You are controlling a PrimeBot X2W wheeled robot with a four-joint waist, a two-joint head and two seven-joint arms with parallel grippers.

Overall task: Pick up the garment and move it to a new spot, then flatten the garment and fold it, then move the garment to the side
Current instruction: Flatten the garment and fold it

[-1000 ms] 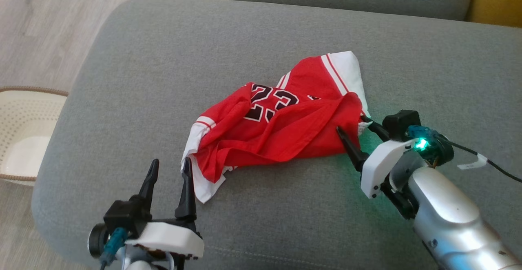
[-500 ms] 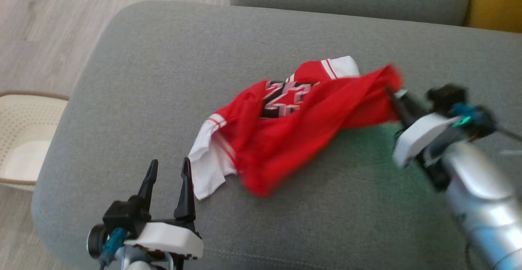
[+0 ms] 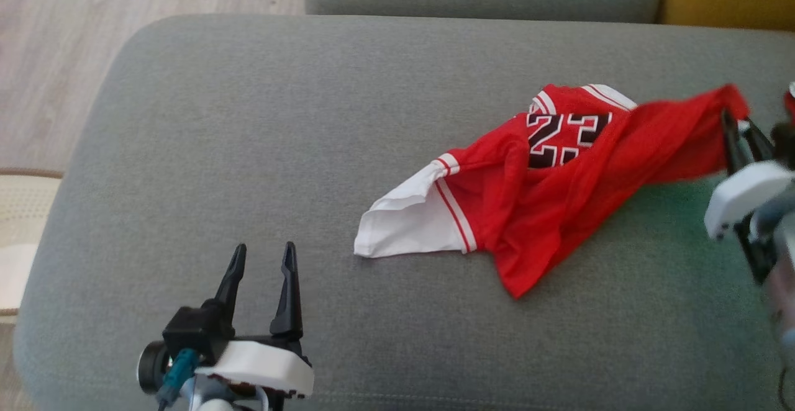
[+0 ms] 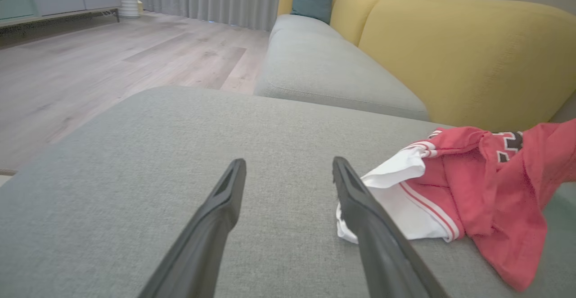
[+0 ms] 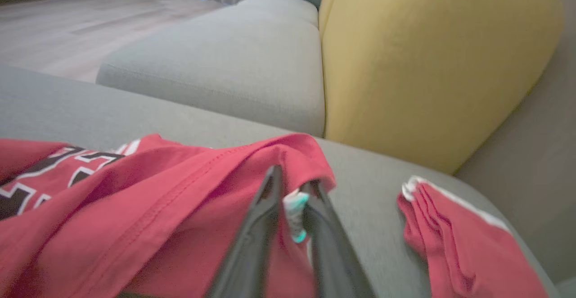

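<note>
Pulled away from the left claw (image 3: 264, 247) since the earlier frame, the jersey (image 3: 559, 200) now lies well to that claw's right on the grey cushion (image 3: 248, 119); previously its white corner sat just beside the fingers. Left claw: spread, empty. Relocation step judged under way. Jersey: red, crumpled, number partly showing, white-trimmed corner trailing flat, opposite edge lifted and stretched taut. Right claw (image 3: 736, 119): clamped on that raised edge.
</note>
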